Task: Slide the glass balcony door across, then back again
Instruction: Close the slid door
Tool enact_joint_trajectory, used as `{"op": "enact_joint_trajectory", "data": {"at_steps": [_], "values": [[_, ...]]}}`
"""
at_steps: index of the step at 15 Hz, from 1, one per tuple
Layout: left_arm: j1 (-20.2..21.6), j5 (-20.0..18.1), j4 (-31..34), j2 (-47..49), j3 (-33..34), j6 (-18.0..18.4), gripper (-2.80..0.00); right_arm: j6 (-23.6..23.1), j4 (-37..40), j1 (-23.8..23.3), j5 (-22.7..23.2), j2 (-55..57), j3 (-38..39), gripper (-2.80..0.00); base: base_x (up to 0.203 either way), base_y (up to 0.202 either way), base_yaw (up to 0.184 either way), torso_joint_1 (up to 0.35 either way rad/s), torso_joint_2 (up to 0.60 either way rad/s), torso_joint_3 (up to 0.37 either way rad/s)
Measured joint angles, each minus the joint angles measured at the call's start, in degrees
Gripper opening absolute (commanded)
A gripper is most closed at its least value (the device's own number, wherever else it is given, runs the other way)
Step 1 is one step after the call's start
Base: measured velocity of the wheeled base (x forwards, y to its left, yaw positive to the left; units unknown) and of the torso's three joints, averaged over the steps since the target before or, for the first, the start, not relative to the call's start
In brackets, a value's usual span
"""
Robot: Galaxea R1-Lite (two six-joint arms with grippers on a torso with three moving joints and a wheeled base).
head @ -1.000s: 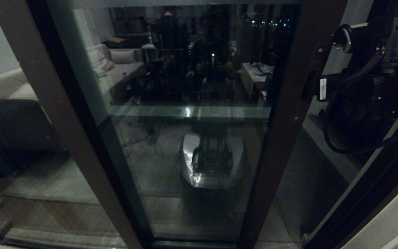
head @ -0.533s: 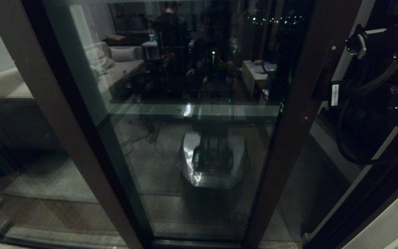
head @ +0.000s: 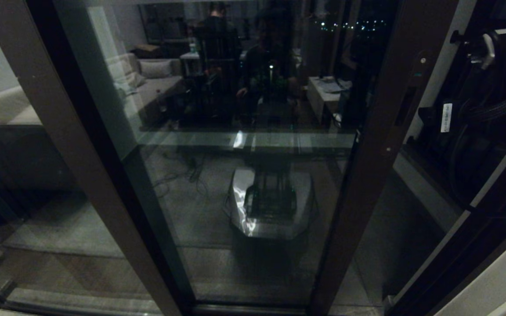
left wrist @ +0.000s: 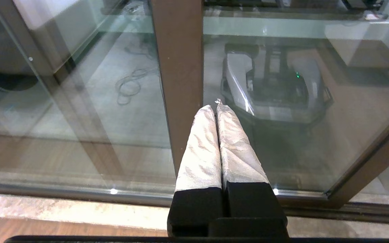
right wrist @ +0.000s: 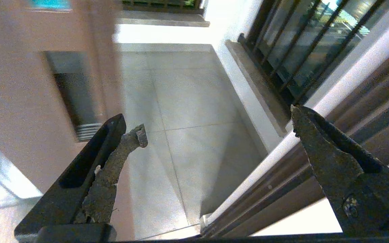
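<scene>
1. While the left gripper (left wrist: 216, 107) is being kept low in front of the glass, its two wrapped fingers (left wrist: 201, 148) are being pressed together, with nothing between them.
2. Beyond those fingertips, a plain brown stile (left wrist: 177, 67) is being shown upright in the left wrist view; whether the tips are touching it cannot be told.
3. Across the middle of the head view, the glass balcony door (head: 244, 175) is being seen as a tall pane in a dark brown frame, with the room and the robot's own base being reflected in it.
4. At the door's right-hand upright edge (head: 384, 131), a narrow recessed slot handle (head: 404, 107) and a small round lock (head: 422, 59) are being displayed.
5. To the right of that edge, an opening onto the tiled balcony floor (right wrist: 187, 111) is being left.
6. Further right, the right gripper (right wrist: 216, 125) is being held with its jaws spread wide and nothing between them; the door's edge and slot (right wrist: 69, 91) are being seen just beside one fingertip (right wrist: 138, 133), clear of it, while the outer frame and railing (right wrist: 299, 44) are lying toward the other finger.
</scene>
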Motion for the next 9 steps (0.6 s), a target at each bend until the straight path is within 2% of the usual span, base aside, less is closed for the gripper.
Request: {"op": "enact_joint_trajectory", "data": {"at_steps": [5,9], "values": [[0.0,0.0,0.0,0.0,0.0,0.0,-2.80,0.0,0.3,3.0,-0.2,-1.3,1.0,0.00,0.000,0.000,0.000,0.000,0.00,0.000],[0.0,0.0,0.0,0.0,0.0,0.0,-2.80,0.0,0.9,9.9,-1.9,-7.7,3.5,0.00,0.000,0.000,0.000,0.000,0.00,0.000]]}}
